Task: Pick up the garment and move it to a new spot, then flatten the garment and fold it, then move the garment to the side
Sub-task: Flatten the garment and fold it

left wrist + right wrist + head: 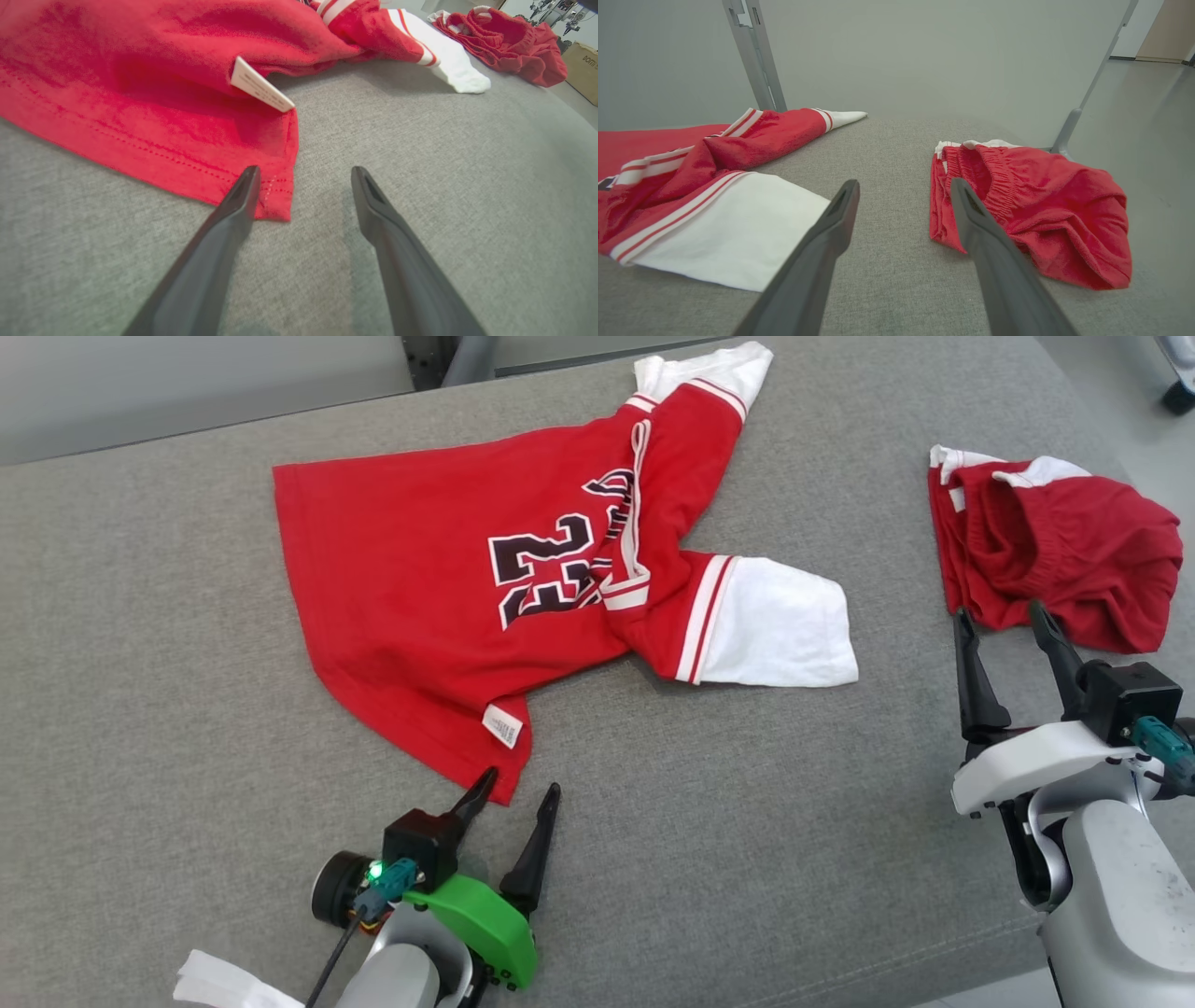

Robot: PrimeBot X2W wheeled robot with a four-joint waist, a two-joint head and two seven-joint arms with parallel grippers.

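Left gripper: jaws spread wide, nothing held. One finger lies over hem corner of red jersey; contact unclear. Jersey rumpled, ahead and left of it.
Right gripper: likewise spread, empty; red shorts just ahead.
Step, likely: flattening the jersey. Next: straddle hem corner, clamp, lift.

It looked like a robotics lab: a grey cloth-covered worktable, a plain grey partition panel on metal posts at twelve o'clock, and bare floor with a cardboard box towards two o'clock.
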